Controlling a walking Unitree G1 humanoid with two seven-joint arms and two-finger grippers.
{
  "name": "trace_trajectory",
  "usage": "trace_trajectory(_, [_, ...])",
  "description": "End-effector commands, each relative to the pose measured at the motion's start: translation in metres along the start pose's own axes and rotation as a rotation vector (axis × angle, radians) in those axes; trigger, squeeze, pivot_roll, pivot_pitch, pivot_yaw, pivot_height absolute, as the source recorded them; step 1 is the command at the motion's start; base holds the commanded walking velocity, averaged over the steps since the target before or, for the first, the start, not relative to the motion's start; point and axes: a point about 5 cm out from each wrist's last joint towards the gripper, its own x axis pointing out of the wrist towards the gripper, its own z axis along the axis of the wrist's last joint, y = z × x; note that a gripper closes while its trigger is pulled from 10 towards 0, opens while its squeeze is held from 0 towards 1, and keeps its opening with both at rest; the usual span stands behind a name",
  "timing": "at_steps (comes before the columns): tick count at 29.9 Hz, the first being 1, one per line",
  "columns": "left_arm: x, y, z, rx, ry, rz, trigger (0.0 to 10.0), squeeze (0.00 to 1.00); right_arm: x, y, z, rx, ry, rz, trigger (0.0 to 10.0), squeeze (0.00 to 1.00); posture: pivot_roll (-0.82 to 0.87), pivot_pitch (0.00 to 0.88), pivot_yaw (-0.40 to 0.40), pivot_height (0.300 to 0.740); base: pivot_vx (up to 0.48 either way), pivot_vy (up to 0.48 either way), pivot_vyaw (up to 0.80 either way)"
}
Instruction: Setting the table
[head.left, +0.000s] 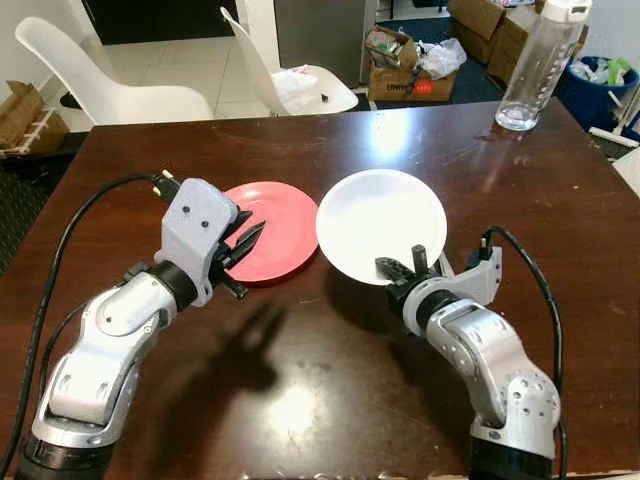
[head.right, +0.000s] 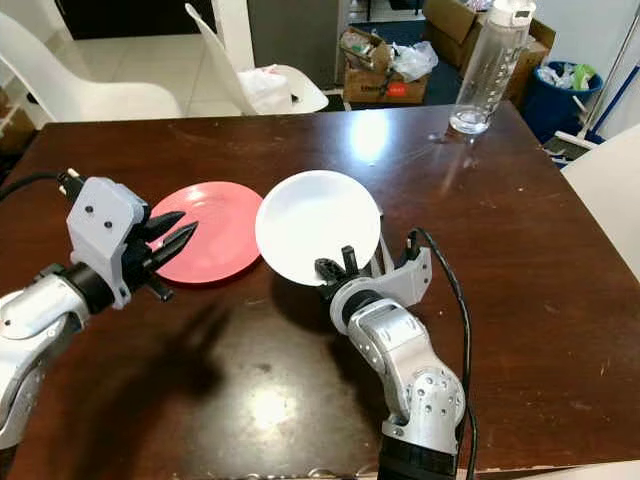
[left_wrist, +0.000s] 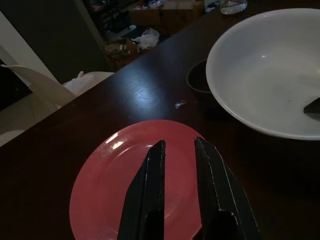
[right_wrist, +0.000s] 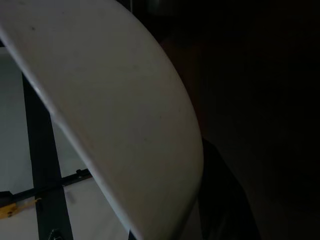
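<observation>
Left eye view. Dark wooden table (head.left: 330, 400). Red plate (head.left: 275, 232), flat on the table, nothing on it. White bowl (head.left: 380, 225), nothing in it, lifted and tilted, its left rim just beside the plate's right edge. Right gripper (head.left: 408, 270) pinches the bowl's near rim. Left gripper (head.left: 245, 243) hovers over the plate's near-left part, fingers slightly spread, nothing between them. Clear water bottle (head.left: 535, 62) with a white cap, upright at the far right of the table; contents cannot be told. Two white chairs (head.left: 120, 90) beyond the far edge; cardboard boxes (head.left: 405, 70) on the floor behind.

Right eye view. Same layout; bowl (head.right: 318, 226) raised above its shadow, plate (head.right: 205, 232) to its left.

Left wrist view. Two black fingers (left_wrist: 152, 195), a narrow gap between them, above the plate (left_wrist: 100, 200); bowl (left_wrist: 265, 70) beyond.

Right wrist view. Underside of the bowl (right_wrist: 115, 115) close up; surroundings dark.
</observation>
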Motion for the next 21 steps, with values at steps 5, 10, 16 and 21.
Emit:
trace_trajectory(5, [-0.0047, -0.0024, -0.0064, -0.008, 0.038, -0.011, 10.0, 0.0, -0.0009, -0.0442, -0.0766, 0.266, 0.211, -0.122, 10.0, 0.0, 0.12, 0.075, 0.172, 0.74, 0.0, 0.0, 0.0])
trace_trajectory(10, [-0.0057, -0.0041, -0.0066, -0.007, 0.043, -0.019, 10.0, 0.0, 0.0006, -0.0461, -0.0803, 0.267, 0.219, -0.136, 10.0, 0.17, 0.12, 0.079, 0.172, 0.74, 0.0, 0.0, 0.0])
trace_trajectory(16, [-0.0056, -0.0028, -0.0065, -0.009, 0.045, -0.014, 10.0, 0.0, 0.0003, -0.0472, -0.0813, 0.271, 0.22, -0.138, 10.0, 0.88, 0.12, 0.084, 0.171, 0.74, 0.0, 0.0, 0.0])
trace_trajectory(21, [-0.0048, -0.0046, -0.0066, -0.013, 0.045, -0.016, 10.0, 0.0, 0.0004, -0.0459, -0.081, 0.262, 0.224, -0.134, 10.0, 1.0, 0.12, 0.088, 0.168, 0.74, 0.0, 0.0, 0.0])
